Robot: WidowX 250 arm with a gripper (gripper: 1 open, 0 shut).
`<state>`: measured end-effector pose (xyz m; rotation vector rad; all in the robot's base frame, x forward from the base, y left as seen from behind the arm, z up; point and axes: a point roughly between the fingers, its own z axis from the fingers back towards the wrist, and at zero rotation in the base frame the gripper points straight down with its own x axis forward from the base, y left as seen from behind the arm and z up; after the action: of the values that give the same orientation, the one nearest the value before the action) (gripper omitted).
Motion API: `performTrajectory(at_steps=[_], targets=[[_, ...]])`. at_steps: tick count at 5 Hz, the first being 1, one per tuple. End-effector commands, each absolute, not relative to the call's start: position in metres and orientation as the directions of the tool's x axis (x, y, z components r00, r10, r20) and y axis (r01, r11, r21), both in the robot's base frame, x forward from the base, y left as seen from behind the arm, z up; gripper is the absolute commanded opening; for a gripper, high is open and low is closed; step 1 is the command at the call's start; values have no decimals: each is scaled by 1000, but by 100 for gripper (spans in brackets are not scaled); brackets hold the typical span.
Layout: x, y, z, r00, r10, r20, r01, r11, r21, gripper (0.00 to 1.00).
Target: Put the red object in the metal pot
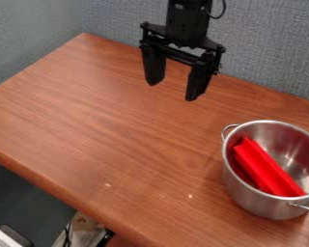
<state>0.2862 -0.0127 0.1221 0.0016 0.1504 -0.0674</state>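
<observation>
Your pincer (174,83) hangs above the far part of the counter (105,125), near its back edge, pointing straight down. Its two dark fingers (154,68) stand wide apart with bare wood showing between them, and you can see that they grip nothing. The fingertips sit clear of the wood, over a stretch of counter that carries no object of its own.

Look to the near right corner of the counter and you find the metal pot (276,198). It stands upright on the wood, close to the right edge and the front edge, round and shiny with straight walls. A small handle shows at its lower right side, and another at the left of its rim. The pot is well apart from your pincer, which is up and to the left of it in the camera view.

The red object (265,166) lies inside the pot. It is a long flat bar, set on a slant, its upper end towards the left inner wall and its lower end towards the right side of the pot's floor. All of it that you can see sits below the rim. A red reflection of it shows on the pot's inner wall beside it.

Behind the counter's back edge is a grey wall (67,24).
</observation>
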Motion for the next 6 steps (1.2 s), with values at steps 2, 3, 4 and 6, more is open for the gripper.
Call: performTrajectory(at_steps=[2,3,4,6], targets=[[288,-9,130,991,-58,-120,57,998,-12,100],[288,-9,131,991,-61,-116,60,998,-14,100],[288,-9,132,992,-63,-113,62,998,-15,100],[288,-9,132,992,-65,-111,64,998,-16,100]])
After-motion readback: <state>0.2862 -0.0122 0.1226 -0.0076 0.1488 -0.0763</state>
